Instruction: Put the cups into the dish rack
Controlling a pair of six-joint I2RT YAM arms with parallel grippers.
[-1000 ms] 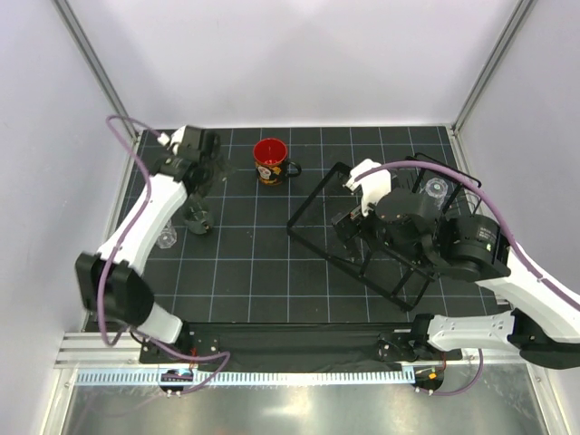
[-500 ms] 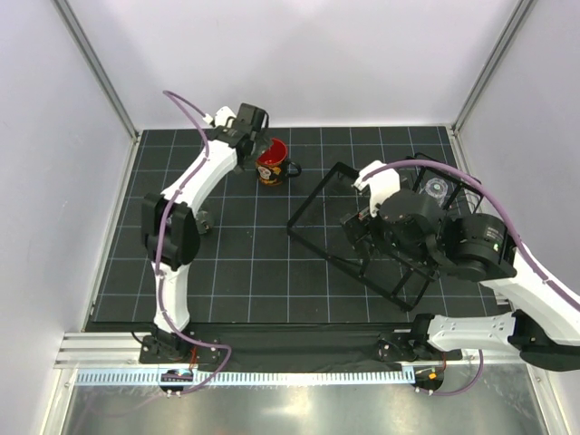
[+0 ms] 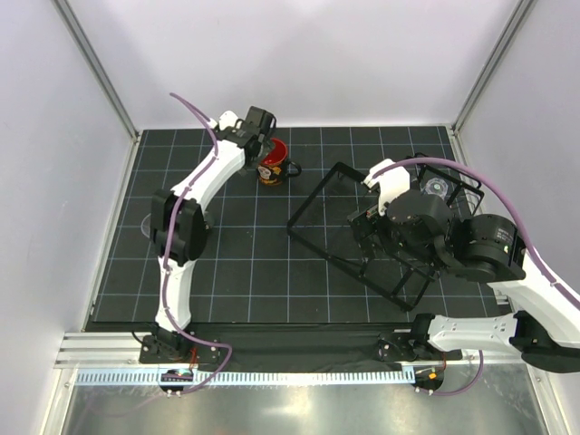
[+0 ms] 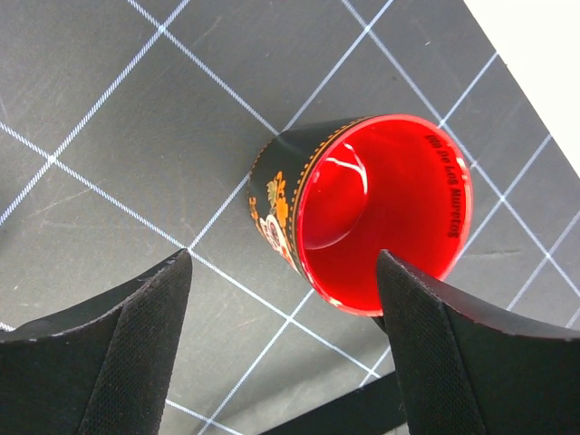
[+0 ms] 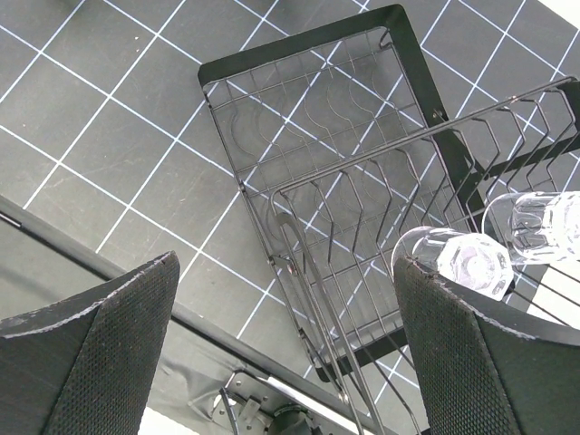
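Left tool (image 4: 283, 265) had swung across the bench (image 3: 245, 272) from its left side to the mug (image 4: 390, 204), upright near the far edge, and hung over it with jaws spread, empty. Right tool (image 5: 285, 267), likewise spread, hovered above the dish rack (image 5: 308, 109), in which two tumblers (image 5: 467, 263) sat. Mug pickup appeared imminent.

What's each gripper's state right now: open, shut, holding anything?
Left gripper: open, holding nothing, mug just ahead.
Right gripper: open, holding nothing, above the dish rack.
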